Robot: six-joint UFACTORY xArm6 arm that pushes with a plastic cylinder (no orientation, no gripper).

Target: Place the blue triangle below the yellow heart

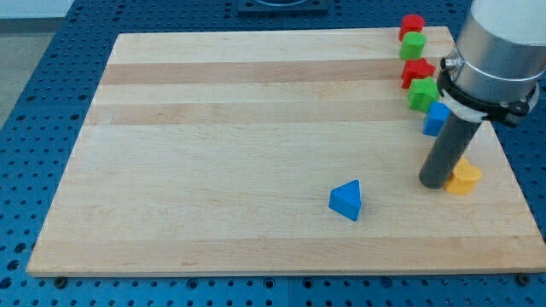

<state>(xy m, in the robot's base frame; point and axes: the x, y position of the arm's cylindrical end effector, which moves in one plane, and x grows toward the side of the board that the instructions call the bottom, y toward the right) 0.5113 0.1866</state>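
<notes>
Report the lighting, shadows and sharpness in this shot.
Camera view: even, soft lighting on the wooden board, no glare; the blue triangle casts only a faint shadow; blocks look sharp; my tip sits beside the yellow heart, partly hiding it.

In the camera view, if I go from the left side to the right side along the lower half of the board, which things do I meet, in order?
blue triangle → my tip → yellow heart. The tip's end sits right against the heart's left edge. The blocks stacked along the view's upper right are left out.

Blue triangle lower centre; yellow heart rightward, well apart
</notes>
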